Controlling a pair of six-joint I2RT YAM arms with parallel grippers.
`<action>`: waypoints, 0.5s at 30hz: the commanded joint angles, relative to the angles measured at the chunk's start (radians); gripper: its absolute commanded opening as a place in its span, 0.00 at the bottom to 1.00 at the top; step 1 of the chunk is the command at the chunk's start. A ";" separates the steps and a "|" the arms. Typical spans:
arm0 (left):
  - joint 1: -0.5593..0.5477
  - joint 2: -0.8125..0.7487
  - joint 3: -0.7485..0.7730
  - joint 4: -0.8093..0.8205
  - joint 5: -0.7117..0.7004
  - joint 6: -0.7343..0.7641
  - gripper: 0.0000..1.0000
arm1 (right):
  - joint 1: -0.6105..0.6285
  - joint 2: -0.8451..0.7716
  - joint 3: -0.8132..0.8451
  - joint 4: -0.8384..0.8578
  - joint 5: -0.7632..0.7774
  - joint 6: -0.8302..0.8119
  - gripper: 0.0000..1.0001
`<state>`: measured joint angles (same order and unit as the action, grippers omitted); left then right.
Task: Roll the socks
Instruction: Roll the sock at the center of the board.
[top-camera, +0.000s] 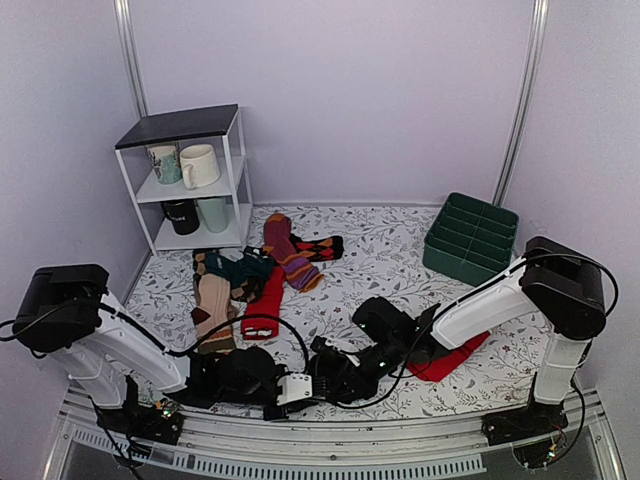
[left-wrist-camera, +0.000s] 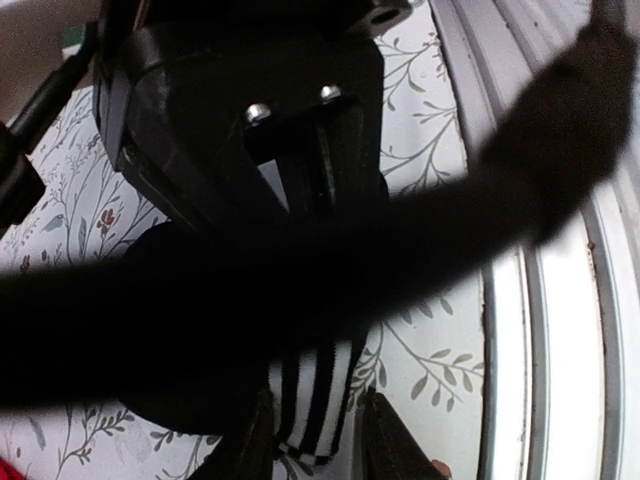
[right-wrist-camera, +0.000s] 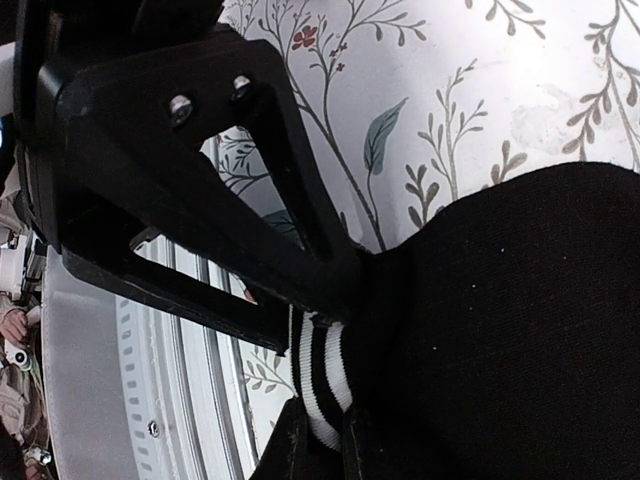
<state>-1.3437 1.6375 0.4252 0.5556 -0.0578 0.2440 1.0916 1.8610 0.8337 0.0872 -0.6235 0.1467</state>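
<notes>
The black socks (right-wrist-camera: 520, 330) lie at the near table edge between my two grippers; in the top view they are a dark mass (top-camera: 345, 368) that is hard to tell from the fingers. My right gripper (right-wrist-camera: 325, 450) is shut on the white-striped cuff (right-wrist-camera: 322, 385). My left gripper (left-wrist-camera: 318, 435) has narrow jaws around a striped cuff (left-wrist-camera: 310, 405), with a slight gap at its right finger. Each gripper faces the other closely (top-camera: 300, 385) (top-camera: 335, 375). A blurred dark band hides much of the left wrist view.
A red sock (top-camera: 452, 358) lies under the right arm. A pile of other socks (top-camera: 235, 285) and a purple-orange striped sock (top-camera: 290, 255) lie mid-table. A green bin (top-camera: 470, 238) stands back right, a mug shelf (top-camera: 190, 180) back left. The metal rail (top-camera: 350, 440) is just beside the grippers.
</notes>
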 joint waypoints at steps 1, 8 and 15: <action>-0.015 0.044 0.015 0.001 -0.032 -0.020 0.25 | 0.011 0.083 -0.040 -0.208 0.043 0.005 0.05; -0.016 0.055 0.020 -0.039 -0.020 -0.049 0.00 | 0.009 0.079 -0.036 -0.203 0.033 0.004 0.05; 0.001 0.064 0.068 -0.191 0.094 -0.146 0.00 | 0.002 0.014 -0.057 -0.019 0.128 0.015 0.20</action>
<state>-1.3472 1.6627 0.4595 0.5449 -0.0841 0.1814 1.0878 1.8606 0.8364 0.0937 -0.6350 0.1616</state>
